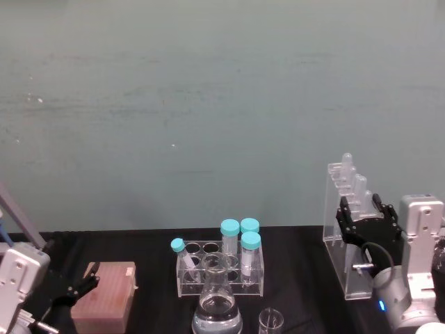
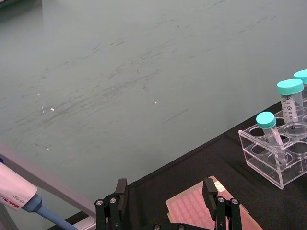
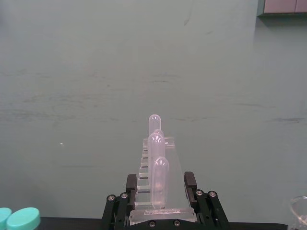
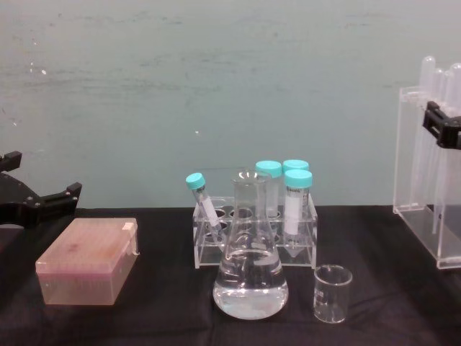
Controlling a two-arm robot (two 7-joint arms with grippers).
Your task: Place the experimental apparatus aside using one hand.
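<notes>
**A:** Where is the tall rack [image 1: 345, 236] of test tubes?

**B:** At the right edge of the worktop [image 1: 299, 278], at three o'clock from the flask [image 1: 220, 306] and the beaker [image 1: 270, 323]. Its long axis runs from six to twelve o'clock, away from the robot.

**A:** Which arm is nearer?

**B:** The right end effector [image 3: 161, 179], clamped on the rack's near end. The left end effector [image 2: 165, 189], fingers wide, sits at nine o'clock beside a pink box [image 1: 106, 296].
</notes>
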